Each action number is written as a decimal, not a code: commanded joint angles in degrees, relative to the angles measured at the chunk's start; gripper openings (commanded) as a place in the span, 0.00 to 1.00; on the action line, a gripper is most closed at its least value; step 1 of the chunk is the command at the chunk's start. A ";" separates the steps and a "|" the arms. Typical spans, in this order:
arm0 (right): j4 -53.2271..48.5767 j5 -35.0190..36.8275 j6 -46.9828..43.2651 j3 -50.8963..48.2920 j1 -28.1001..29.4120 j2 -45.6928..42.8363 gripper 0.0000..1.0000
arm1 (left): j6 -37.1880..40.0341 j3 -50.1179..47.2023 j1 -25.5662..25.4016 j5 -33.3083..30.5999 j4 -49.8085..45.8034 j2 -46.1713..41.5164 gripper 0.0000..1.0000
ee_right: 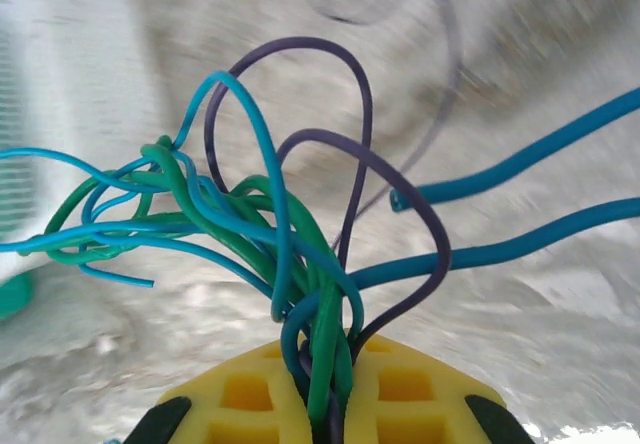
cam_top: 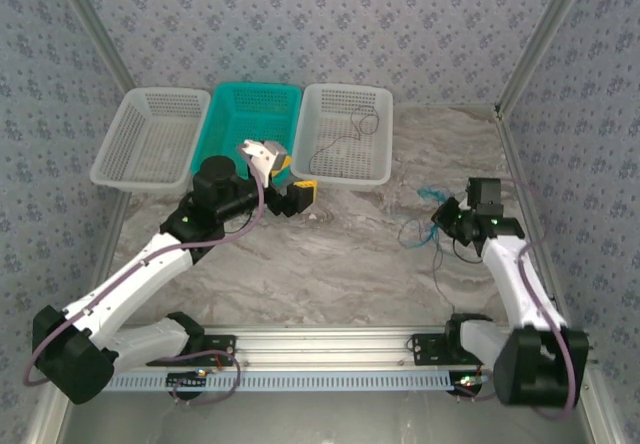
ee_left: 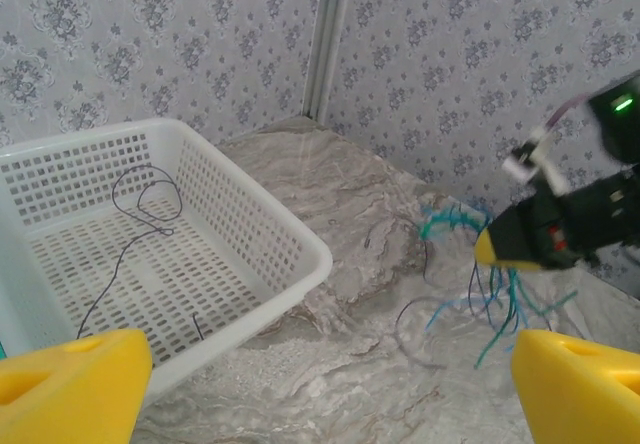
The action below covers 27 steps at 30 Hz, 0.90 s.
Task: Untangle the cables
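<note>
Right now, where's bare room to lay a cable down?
The left basket is bare; so is the table middle, left of the cables. Crowded: the right claw clamps those cables at the right, and the right basket holds one wire.

Pale grey wallpaper [cam_top: 300,14] with a small repeating floral motif encloses me on three sides. Silver metal posts [cam_top: 541,34] run up the corners. Beneath me lies an evenly lit, grey-beige marble-patterned tabletop [cam_top: 340,254], with an aluminium rail [cam_top: 330,344] along its near edge.
</note>
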 commanded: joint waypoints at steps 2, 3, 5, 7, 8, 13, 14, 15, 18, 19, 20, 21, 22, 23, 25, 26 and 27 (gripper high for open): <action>-3.10 0.56 -11.10 7.87 5.29 -4.66 0.00 | -0.07 4.31 -0.24 2.79 -0.46 -0.04 0.93; -4.47 -0.27 -13.26 10.07 7.00 -4.47 0.00 | 0.03 4.79 -0.23 3.61 -0.56 0.16 0.93; -7.71 -0.98 -17.27 14.39 11.16 -3.22 0.00 | 0.12 5.49 -0.26 5.24 -0.39 0.38 0.93; -10.27 -1.59 -21.15 18.46 16.06 -1.22 0.00 | 0.32 5.69 -0.27 6.66 0.01 0.43 0.94; -11.26 -1.87 -22.91 20.05 18.29 -0.22 0.00 | 0.79 5.73 -0.21 7.31 -0.08 0.42 0.94; -18.75 5.93 -31.59 29.49 32.08 7.37 0.00 | 7.95 5.43 -0.36 8.80 -4.95 0.25 0.94; -19.59 6.70 -32.26 30.86 33.50 8.65 0.00 | 9.02 5.29 -0.36 8.62 -5.95 0.21 0.94; -20.24 6.76 -33.06 32.20 34.61 9.80 0.00 | 9.99 5.10 -0.36 8.70 -6.71 0.17 0.94; -21.45 5.76 -35.06 35.84 37.93 12.41 0.00 | 10.61 3.07 -0.31 11.47 -5.16 -0.26 0.94; -21.38 5.02 -35.43 36.87 38.57 12.97 0.00 | 10.44 2.23 -0.30 13.50 -3.80 -0.35 0.94; -21.15 4.45 -35.42 37.56 38.94 13.20 0.00 | 10.08 1.44 -0.35 15.09 -2.21 -0.37 0.94; -20.54 3.82 -35.13 38.36 39.04 13.36 0.00 | 9.53 0.44 -0.36 17.40 -0.26 -0.28 0.94; -19.84 3.09 -34.62 38.81 38.96 13.41 0.00 | 8.86 -0.55 -0.29 19.15 2.02 -0.28 0.95; -19.21 2.92 -34.21 39.07 38.98 13.26 0.00 | 8.13 -1.40 -0.31 20.00 3.98 -0.19 0.95; -17.46 2.56 -32.99 39.35 38.40 12.63 0.00 | 7.05 -3.12 -0.35 20.27 7.53 -0.23 0.95; -16.81 2.05 -32.35 39.35 37.99 12.17 0.00 | 6.83 -3.62 -0.34 19.83 8.51 -0.32 0.95; -15.94 1.15 -31.40 39.39 37.15 11.60 0.00 | 6.50 -4.27 -0.29 19.22 9.54 -0.53 0.95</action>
